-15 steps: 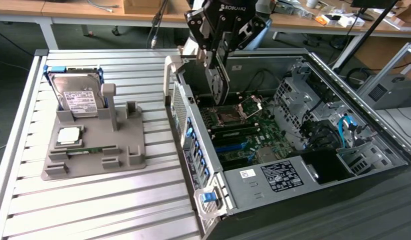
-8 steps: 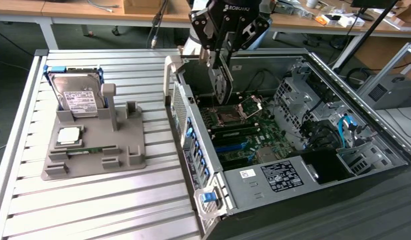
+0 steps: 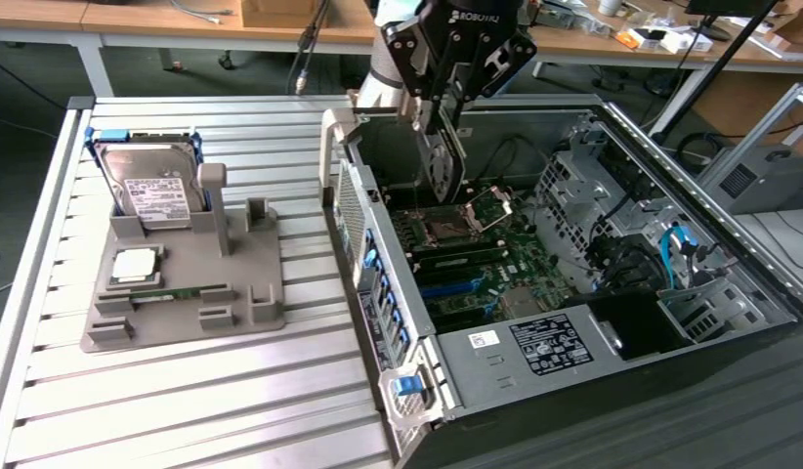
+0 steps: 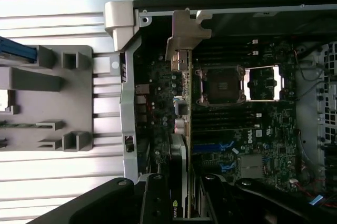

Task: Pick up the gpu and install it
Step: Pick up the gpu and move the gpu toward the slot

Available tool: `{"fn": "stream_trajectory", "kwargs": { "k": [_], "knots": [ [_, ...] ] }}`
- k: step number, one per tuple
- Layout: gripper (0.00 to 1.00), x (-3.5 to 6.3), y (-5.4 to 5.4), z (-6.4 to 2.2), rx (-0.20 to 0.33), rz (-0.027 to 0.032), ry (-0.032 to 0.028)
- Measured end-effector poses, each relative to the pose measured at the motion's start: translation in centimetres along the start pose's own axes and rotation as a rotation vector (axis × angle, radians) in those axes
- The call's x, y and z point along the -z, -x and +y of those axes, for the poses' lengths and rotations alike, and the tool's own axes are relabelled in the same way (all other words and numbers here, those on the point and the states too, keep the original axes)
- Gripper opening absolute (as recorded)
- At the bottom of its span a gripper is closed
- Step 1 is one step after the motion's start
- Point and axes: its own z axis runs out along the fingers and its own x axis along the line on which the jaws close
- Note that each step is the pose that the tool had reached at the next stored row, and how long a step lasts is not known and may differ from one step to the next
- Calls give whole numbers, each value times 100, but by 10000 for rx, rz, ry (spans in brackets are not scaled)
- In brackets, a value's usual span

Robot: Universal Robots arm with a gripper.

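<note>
Black and edge-on, the gpu (image 3: 441,171) is hanging upright from our gripper (image 3: 443,117), which we are clenching on its upper edge, over the motherboard (image 3: 474,259) inside the open computer case (image 3: 354,210), on the exterior view's right of the grey tray (image 3: 180,318) bearing the hard drive (image 3: 154,191).

We record a slatted aluminium tabletop (image 3: 180,391). Behind it stand wooden desks (image 3: 154,15) on white legs, with a cardboard box (image 3: 277,12) and hanging cables (image 3: 304,59). The floor (image 3: 18,127) is dark. At the exterior view's right, a grey cabinet (image 3: 773,181) sits beside an aluminium frame (image 3: 772,122). Lighting is even.
</note>
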Motion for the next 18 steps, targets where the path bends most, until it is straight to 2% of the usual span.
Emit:
{"fn": "stream_trajectory", "kwargs": {
  "k": [18],
  "knots": [
    [27,-14,240,12,1,-1,-7]
  ]
}}
